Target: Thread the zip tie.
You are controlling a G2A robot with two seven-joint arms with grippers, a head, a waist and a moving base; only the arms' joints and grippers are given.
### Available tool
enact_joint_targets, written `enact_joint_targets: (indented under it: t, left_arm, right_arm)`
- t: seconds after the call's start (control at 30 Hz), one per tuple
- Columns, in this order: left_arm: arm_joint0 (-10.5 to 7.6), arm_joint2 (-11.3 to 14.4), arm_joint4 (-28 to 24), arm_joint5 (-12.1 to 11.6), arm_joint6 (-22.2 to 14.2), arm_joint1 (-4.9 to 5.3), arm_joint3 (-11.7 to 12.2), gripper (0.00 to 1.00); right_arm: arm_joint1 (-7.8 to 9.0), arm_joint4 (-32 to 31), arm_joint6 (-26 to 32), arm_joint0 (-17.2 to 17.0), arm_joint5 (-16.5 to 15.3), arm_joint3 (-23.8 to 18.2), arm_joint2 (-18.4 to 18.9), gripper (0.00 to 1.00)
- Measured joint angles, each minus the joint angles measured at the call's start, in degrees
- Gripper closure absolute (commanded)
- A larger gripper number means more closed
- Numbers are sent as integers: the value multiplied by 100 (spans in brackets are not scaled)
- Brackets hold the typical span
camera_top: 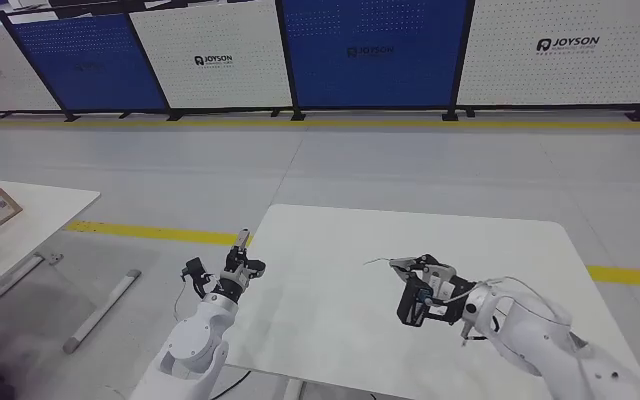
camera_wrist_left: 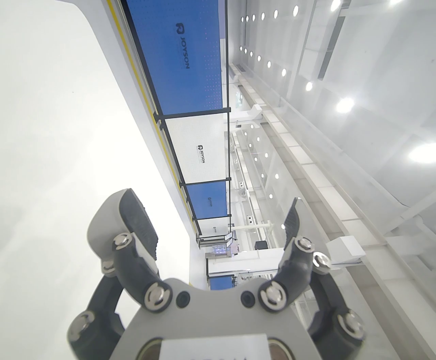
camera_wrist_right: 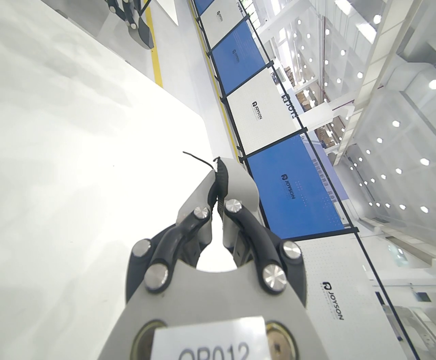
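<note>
My right gripper (camera_top: 403, 265) (camera_wrist_right: 218, 170) hovers over the right half of the white table (camera_top: 330, 300), shut on a thin black zip tie (camera_wrist_right: 199, 159). A short curved tail of the tie (camera_top: 377, 262) sticks out past the fingertips toward the table's middle. My left gripper (camera_top: 241, 243) (camera_wrist_left: 218, 218) stands open at the table's left edge, its pads (camera_wrist_left: 139, 218) spread wide with nothing between them. In the right wrist view the left gripper (camera_wrist_right: 136, 24) shows far off beyond the table's edge.
The table's far edge (camera_top: 410, 215) runs in front of a yellow floor line (camera_top: 150, 232). Another white table (camera_top: 40, 215) stands to the left. Blue and white panel walls (camera_top: 370, 50) close the background.
</note>
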Motion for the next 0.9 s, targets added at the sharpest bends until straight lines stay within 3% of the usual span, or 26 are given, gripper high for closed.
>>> enact_joint_targets:
  t: [0.43, 0.53, 0.67, 0.8, 0.9]
  left_arm:
    - [0, 0, 0, 0, 0, 0, 0, 0]
    - [0, 0, 0, 0, 0, 0, 0, 0]
    - [0, 0, 0, 0, 0, 0, 0, 0]
    - [0, 0, 0, 0, 0, 0, 0, 0]
    - [0, 0, 0, 0, 0, 0, 0, 0]
  right_arm:
    - [0, -1, -127, -7, 29, 12, 47, 100]
    - [4, -1, -947, 4, 42, 278, 132, 100]
    - [-1, 4, -2355, -16, -1, 932, 233, 100]
    - [-38, 120, -3351, 58, -1, 1510, 15, 100]
    - [-108, 302, -3975, 261, 0, 1972, -369, 100]
